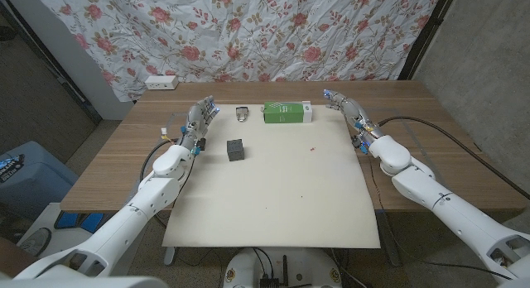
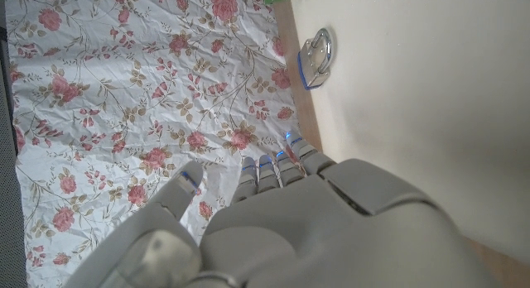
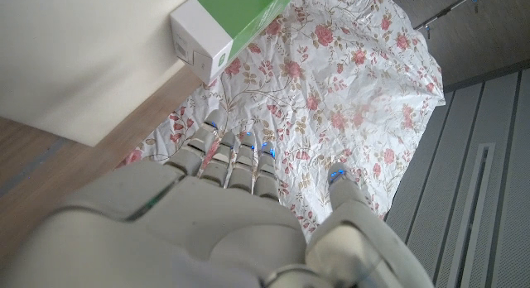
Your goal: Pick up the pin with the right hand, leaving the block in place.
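The pin (image 1: 311, 146) is a tiny red speck on the cream mat (image 1: 273, 197), right of centre. The block (image 1: 236, 150), a dark cube, stands on the mat's left part. My right hand (image 1: 348, 108) is at the mat's far right corner, well behind and to the right of the pin, fingers stretched out and holding nothing; its palm side fills the lower part of the right wrist view. At the mat's far left edge my left hand (image 1: 199, 121) is also outstretched and holds nothing, just left of the block; the left wrist view shows its palm side.
A green and white box (image 1: 286, 114) (image 3: 228, 27) lies at the mat's far edge, close to my right hand. A small metal object (image 1: 242, 114) (image 2: 317, 56) sits left of it. A white power strip (image 1: 161, 82) lies at the table's far left. A floral cloth hangs behind.
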You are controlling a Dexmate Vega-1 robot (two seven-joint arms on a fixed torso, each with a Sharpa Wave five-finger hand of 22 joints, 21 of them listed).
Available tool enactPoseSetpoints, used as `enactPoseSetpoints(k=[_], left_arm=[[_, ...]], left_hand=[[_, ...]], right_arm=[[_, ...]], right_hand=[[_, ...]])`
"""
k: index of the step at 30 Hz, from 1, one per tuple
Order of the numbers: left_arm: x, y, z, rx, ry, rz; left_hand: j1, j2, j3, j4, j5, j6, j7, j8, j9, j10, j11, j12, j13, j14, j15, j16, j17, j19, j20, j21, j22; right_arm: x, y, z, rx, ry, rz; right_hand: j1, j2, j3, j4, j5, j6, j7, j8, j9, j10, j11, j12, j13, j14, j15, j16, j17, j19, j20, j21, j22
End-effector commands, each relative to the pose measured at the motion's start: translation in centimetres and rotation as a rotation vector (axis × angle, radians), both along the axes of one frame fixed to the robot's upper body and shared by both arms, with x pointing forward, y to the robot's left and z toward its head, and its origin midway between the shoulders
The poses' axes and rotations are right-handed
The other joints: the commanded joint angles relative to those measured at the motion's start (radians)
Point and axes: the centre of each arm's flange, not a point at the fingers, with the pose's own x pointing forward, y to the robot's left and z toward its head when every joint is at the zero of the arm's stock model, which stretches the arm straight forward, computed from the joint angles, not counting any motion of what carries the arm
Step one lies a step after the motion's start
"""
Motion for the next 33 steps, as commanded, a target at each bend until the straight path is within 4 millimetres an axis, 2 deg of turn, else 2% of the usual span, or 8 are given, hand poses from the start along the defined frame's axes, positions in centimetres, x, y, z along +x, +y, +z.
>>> enactPoseSetpoints(k=[1,8,14,16,23,26,33], left_arm=[[-0.2,0.2,0.1,-0.015,0.011,0.007],[-0.3,0.1,0.2,-0.013,0.018,0.014],[-0.4,0.3,0.0,-0.016,0.020,0.020],[-0.4,0.4,0.0,-0.017,0.021,0.021],[-0.5,0.3,0.1,-0.013,0.005,0.016],[-0.4,0.3,0.1,-0.013,0.001,0.015],[-0.3,0.2,0.0,-0.019,0.003,0.016]], left_hand=[[-0.011,0.081,0.001,0.003,0.004,0.006,-0.001,0.005,0.003,0.005,-0.004,0.006,0.005,0.010,-0.004,0.006,0.004,0.009,-0.004,0.004,0.001],[-0.011,0.080,0.002,0.002,0.004,0.006,-0.001,0.004,0.003,0.008,-0.006,0.006,0.005,0.014,-0.001,0.006,0.003,0.011,-0.002,0.003,0.001],[-0.012,0.081,0.003,0.002,0.005,0.007,-0.002,0.004,0.003,0.010,-0.005,0.005,0.005,0.017,0.003,0.005,0.003,0.014,0.000,0.003,0.002],[-0.012,0.081,0.003,0.002,0.005,0.008,-0.001,0.004,0.003,0.011,-0.005,0.005,0.005,0.017,0.002,0.005,0.003,0.014,0.000,0.003,0.002],[-0.012,0.080,0.004,0.002,0.005,0.009,-0.003,0.003,0.003,0.012,-0.006,0.005,0.005,0.019,0.001,0.004,0.002,0.016,-0.001,0.002,0.002],[-0.012,0.080,0.004,0.001,0.005,0.009,-0.003,0.003,0.003,0.013,-0.006,0.004,0.005,0.019,0.001,0.004,0.002,0.017,-0.001,0.002,0.002],[-0.012,0.080,0.005,0.001,0.005,0.011,-0.004,0.003,0.003,0.020,-0.008,0.006,0.005,0.025,0.003,0.004,0.002,0.022,0.000,0.002,0.002]], right_arm=[[-1.0,0.3,0.2,-0.203,-0.070,-0.033],[-1.6,0.0,0.5,-0.312,-0.098,-0.056],[-2.1,-0.1,0.9,-0.415,-0.129,-0.088],[-2.2,-0.1,0.9,-0.426,-0.133,-0.092],[-2.8,0.1,1.4,-0.536,-0.187,-0.131],[-3.1,0.4,1.7,-0.585,-0.202,-0.144],[-3.5,0.6,2.4,-0.655,-0.227,-0.170]], right_hand=[[0.026,-0.001,0.003,-0.022,-0.007,-0.012,-0.012,-0.008,0.002,-0.010,-0.004,-0.006,-0.005,-0.008,-0.011,0.006,-0.008,-0.005,-0.010,-0.018,0.002],[0.059,-0.011,0.008,-0.058,-0.016,-0.027,-0.024,-0.015,0.002,-0.044,-0.005,-0.012,-0.018,-0.038,-0.005,-0.002,-0.026,-0.023,-0.005,-0.050,0.003],[0.081,-0.012,0.014,-0.073,-0.018,-0.041,-0.047,-0.018,0.003,-0.062,-0.008,-0.012,-0.024,-0.059,-0.002,-0.006,-0.036,-0.030,-0.004,-0.067,0.003],[0.100,-0.013,0.019,-0.081,-0.019,-0.037,-0.058,-0.013,0.003,-0.068,-0.012,-0.011,-0.028,-0.064,-0.004,-0.005,-0.042,-0.028,0.010,-0.075,0.004],[0.145,-0.024,0.029,-0.094,-0.019,-0.041,-0.080,-0.009,0.005,-0.104,-0.016,-0.014,-0.035,-0.088,0.003,-0.006,-0.056,-0.033,0.024,-0.098,0.005],[0.178,-0.037,0.033,-0.095,-0.017,-0.044,-0.090,-0.005,0.006,-0.122,-0.015,-0.013,-0.040,-0.106,0.029,-0.005,-0.064,-0.039,0.045,-0.116,0.006],[0.233,-0.059,0.039,-0.097,-0.008,-0.045,-0.092,0.002,0.007,-0.168,-0.008,-0.017,-0.045,-0.140,0.055,-0.006,-0.073,-0.058,0.080,-0.147,0.007]])
